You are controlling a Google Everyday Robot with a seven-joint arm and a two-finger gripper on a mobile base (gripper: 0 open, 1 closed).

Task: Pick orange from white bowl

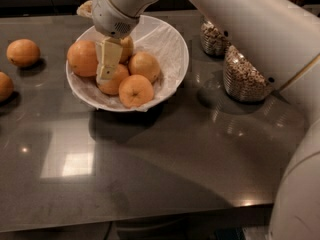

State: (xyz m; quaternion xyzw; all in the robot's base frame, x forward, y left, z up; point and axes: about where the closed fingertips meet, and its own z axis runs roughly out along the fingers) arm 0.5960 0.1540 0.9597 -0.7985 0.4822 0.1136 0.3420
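Observation:
The white bowl (172,74), lined with crinkled white paper, stands on the dark table at the back left of centre and holds several oranges. The orange (81,58), the largest and deepest in colour, lies at the bowl's left side. My gripper (106,75) reaches down into the bowl from above, just right of that orange. It is over a paler orange (116,84) and partly hides another orange (128,46) behind it. Two more oranges lie at the right (146,66) and front (136,91) of the bowl.
Two loose oranges lie on the table at the left (22,52) and the left edge (4,85). Two glass cereal jars (214,38) (244,74) stand right of the bowl. My white arm (260,29) crosses the upper right.

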